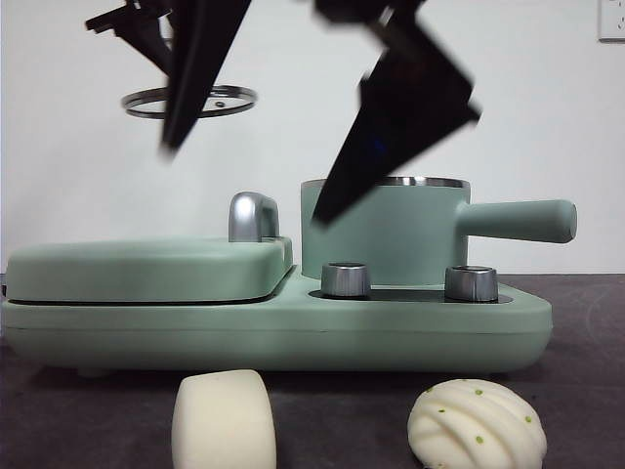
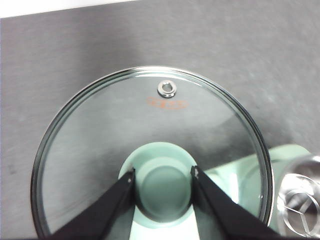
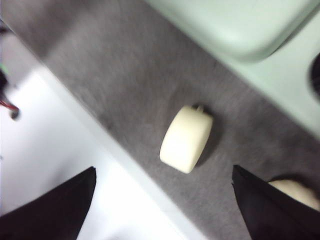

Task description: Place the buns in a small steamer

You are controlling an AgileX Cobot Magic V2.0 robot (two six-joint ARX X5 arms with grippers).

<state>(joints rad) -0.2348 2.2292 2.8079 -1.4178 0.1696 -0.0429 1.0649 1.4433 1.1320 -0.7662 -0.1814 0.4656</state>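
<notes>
Two buns lie on the dark table in front of the appliance: a smooth cream roll (image 1: 223, 422) (image 3: 186, 138) and a ridged bun with green specks (image 1: 476, 423). The small steamer (image 1: 400, 234) stands at the back right with its top uncovered and its handle (image 1: 518, 220) pointing right. My left gripper (image 2: 163, 172) (image 1: 176, 132) is shut on the green knob (image 2: 162, 192) of the glass lid (image 1: 190, 101) (image 2: 100, 130), held high at the left. My right gripper (image 3: 164, 170) (image 1: 391, 127) hangs open above the roll. One of its jaws partly hides the ridged bun (image 3: 295, 192).
A flat mint-green griddle lid (image 1: 146, 269) with a chrome handle (image 1: 252, 217) takes up the left of the appliance base (image 1: 293, 332). Two steel knobs (image 1: 345, 279) (image 1: 471, 283) stand before the steamer. The table's front edge runs close to the roll in the right wrist view.
</notes>
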